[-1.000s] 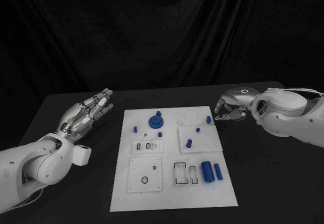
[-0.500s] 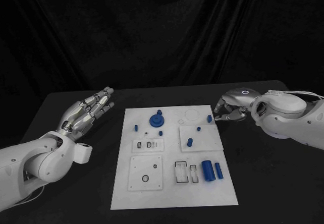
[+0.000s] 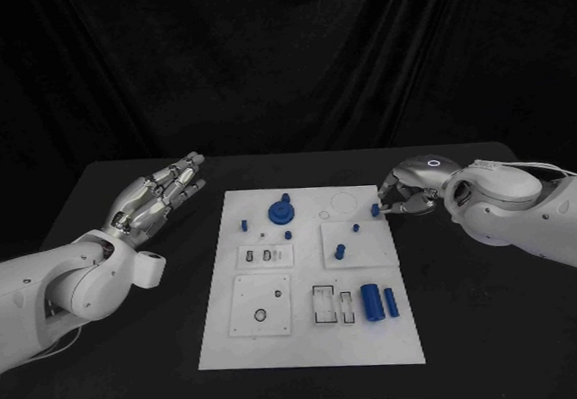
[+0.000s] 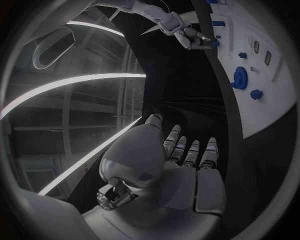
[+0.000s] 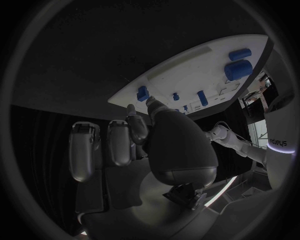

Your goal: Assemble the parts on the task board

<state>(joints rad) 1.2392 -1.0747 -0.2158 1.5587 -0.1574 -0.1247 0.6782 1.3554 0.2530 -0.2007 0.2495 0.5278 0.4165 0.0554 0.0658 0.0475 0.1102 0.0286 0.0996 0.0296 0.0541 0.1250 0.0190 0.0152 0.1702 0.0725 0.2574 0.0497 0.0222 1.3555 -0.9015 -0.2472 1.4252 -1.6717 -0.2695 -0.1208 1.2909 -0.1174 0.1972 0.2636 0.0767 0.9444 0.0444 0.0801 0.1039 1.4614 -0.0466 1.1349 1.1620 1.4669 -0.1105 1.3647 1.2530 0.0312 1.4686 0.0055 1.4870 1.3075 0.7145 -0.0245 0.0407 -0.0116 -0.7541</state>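
The white task board lies in the middle of the black table. Near its far right edge stands a small blue part, also seen in the right wrist view. My right hand hovers at that edge, its thumb and one finger reaching to just short of the part with nothing between them, while its other fingers stay curled in. My left hand floats left of the board, flat and holding nothing. A blue round part with a peg sits at the far left of the board, and two blue cylinders lie near the front right.
More small blue parts stand on the board's inner plates, with slotted recesses beside the cylinders. Black table surface stretches on both sides of the board, and a dark curtain hangs behind it.
My right hand has crept slightly closer to the small blue part at the board's far right edge. The left hand has hardly moved. The whole picture has shifted a little.
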